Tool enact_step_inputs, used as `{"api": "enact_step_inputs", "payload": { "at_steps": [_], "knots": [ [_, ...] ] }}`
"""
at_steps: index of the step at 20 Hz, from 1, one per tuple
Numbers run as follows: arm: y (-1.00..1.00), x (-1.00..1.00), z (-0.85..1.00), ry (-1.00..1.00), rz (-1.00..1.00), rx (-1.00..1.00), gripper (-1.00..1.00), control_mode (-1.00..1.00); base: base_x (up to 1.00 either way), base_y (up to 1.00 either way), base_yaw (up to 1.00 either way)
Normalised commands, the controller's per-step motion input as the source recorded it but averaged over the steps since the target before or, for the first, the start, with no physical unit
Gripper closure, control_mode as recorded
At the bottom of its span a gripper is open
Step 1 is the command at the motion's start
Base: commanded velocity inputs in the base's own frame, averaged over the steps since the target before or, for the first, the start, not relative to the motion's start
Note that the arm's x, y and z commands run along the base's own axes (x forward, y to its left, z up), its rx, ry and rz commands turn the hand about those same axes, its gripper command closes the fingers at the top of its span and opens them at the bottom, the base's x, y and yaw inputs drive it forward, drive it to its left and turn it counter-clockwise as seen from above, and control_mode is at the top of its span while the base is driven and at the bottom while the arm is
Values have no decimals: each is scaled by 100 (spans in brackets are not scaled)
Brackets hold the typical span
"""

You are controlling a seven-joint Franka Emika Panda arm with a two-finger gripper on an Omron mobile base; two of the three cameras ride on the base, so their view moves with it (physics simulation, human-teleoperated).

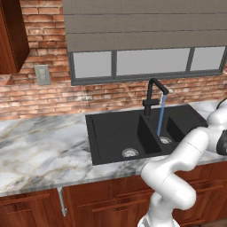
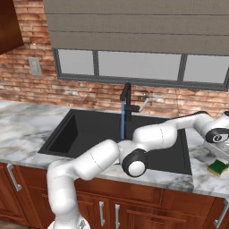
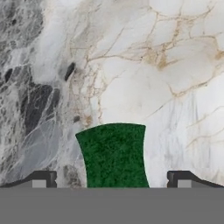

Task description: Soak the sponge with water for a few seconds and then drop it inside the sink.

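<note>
The sponge (image 3: 114, 155) lies flat on the marble counter with its dark green face up; from the side its yellow body (image 2: 218, 168) shows, to the right of the sink (image 2: 80, 129). My gripper (image 3: 112, 179) hangs straight over it, open, one fingertip on each side and a gap between each tip and the sponge. In the right base view the gripper (image 2: 222, 156) sits just above the sponge. Water (image 1: 161, 116) runs in a thin blue stream from the black faucet (image 1: 153, 95) into the smaller basin of the black sink (image 1: 111, 133), also visible as water (image 2: 122, 120).
The faucet (image 2: 126, 100) stands at the back of the sink. A brick wall and a window rise behind the counter. Marble counter (image 1: 40, 146) stretches left of the sink. My arm reaches across the front of the sink toward the right.
</note>
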Motion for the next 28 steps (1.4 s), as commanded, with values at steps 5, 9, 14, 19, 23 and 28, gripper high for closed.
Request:
{"api": "enact_step_inputs", "payload": {
  "at_steps": [5, 9, 14, 19, 23, 28],
  "knots": [
    [0, 0, -24, 0, 0, 0, -100, -100, 0, 0, 0],
    [0, 0, -21, 0, 0, 0, -100, -100, 0, 0, 0],
    [0, 0, -24, 1, 0, 0, -100, -100, 0, 0, 0],
    [0, 0, -26, 2, 0, 0, -100, -100, 0, 0, 0],
    [0, 0, -28, 0, 0, 0, -100, -100, 0, 0, 0],
    [0, 0, -6, 0, 0, 0, -100, -100, 0, 0, 0]
  ]
}}
